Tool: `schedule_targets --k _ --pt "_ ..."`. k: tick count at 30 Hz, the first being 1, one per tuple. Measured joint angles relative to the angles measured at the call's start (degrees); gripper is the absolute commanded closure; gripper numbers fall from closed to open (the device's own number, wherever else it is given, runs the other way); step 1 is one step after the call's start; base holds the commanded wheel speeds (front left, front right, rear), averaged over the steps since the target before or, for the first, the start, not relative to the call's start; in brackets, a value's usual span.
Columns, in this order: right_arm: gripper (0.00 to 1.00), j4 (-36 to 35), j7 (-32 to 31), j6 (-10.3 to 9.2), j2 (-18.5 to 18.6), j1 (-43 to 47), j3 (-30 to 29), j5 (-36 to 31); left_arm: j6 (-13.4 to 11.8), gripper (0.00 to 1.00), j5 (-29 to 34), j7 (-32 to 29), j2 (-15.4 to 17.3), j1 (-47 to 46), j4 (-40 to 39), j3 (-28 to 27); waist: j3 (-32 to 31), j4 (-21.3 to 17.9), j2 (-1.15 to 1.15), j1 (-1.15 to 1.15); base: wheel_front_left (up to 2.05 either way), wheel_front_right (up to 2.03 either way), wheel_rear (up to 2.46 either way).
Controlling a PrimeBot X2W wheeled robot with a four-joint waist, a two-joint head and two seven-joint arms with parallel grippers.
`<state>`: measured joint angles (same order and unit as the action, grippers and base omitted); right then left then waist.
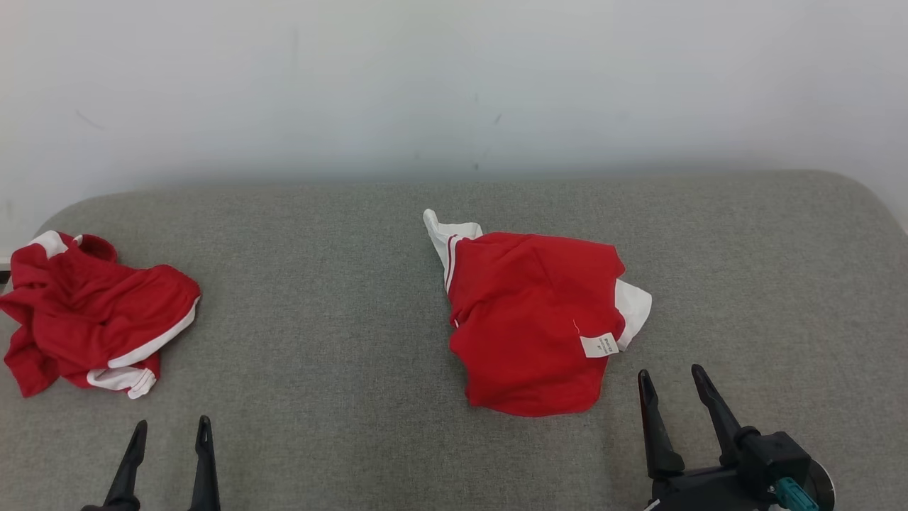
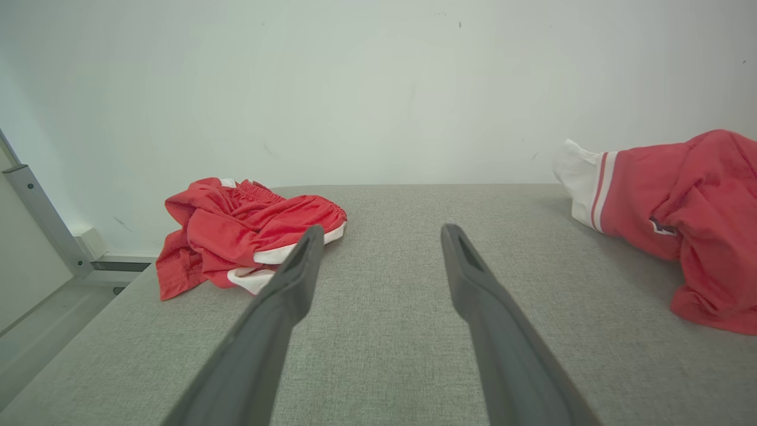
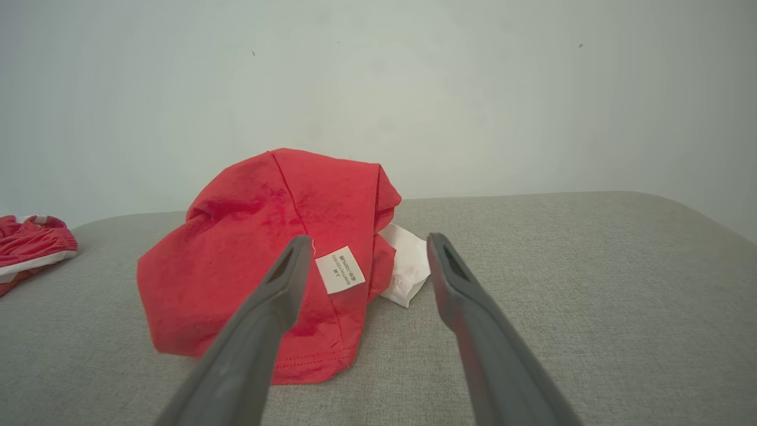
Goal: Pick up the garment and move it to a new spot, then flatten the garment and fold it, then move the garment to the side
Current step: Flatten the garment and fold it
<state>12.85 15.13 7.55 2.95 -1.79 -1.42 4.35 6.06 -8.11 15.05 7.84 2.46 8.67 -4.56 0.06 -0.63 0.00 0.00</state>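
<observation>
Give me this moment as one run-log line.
stage: before pickup | left gripper: open, empty | right gripper: open, empty, just short of centre red garment | second red garment: crumpled, far left

Padded surface point(image 1: 333, 298): garment point(image 1: 528, 319) just right of frame centre; second garment point(image 1: 85, 312) at left edge; wall point(image 1: 454, 78) behind.

The right gripper point(image 3: 368, 238) stands with its two dark fingers spread wide and holds nothing. Just beyond the fingertips a crumpled red garment point(image 3: 248, 260) lies heaped on the grey surface point(image 3: 591, 307), toward its far edge, with a white label point(image 3: 340, 269) facing up and a white part point(image 3: 408, 266) sticking out on its right. A second red garment point(image 3: 32, 239) lies at the surface's left edge, well apart.
</observation>
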Motion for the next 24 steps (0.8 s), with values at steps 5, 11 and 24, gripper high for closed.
schedule_targets --k 5,11,24 --pt "0.0 0.1 0.0 0.0 0.0 0.0 0.1 0.0 0.3 0.0 0.0 0.0 0.0 -0.1 0.3 -0.5 0.2 -0.3 0.0 0.0 0.0 0.0 0.0" --pt "0.0 0.1 0.0 0.0 0.0 0.0 0.1 0.0 0.5 0.0 0.1 0.0 -0.2 -0.4 0.4 -0.7 0.3 -0.6 0.0 0.0 0.0 0.0 0.0" --pt "0.0 8.0 0.0 0.0 0.0 -4.4 1.1 -2.0 0.6 0.0 0.8 0.0 -1.3 -1.3 0.5 -0.8 1.0 0.9 0.0 0.0 0.0 0.0 0.0"
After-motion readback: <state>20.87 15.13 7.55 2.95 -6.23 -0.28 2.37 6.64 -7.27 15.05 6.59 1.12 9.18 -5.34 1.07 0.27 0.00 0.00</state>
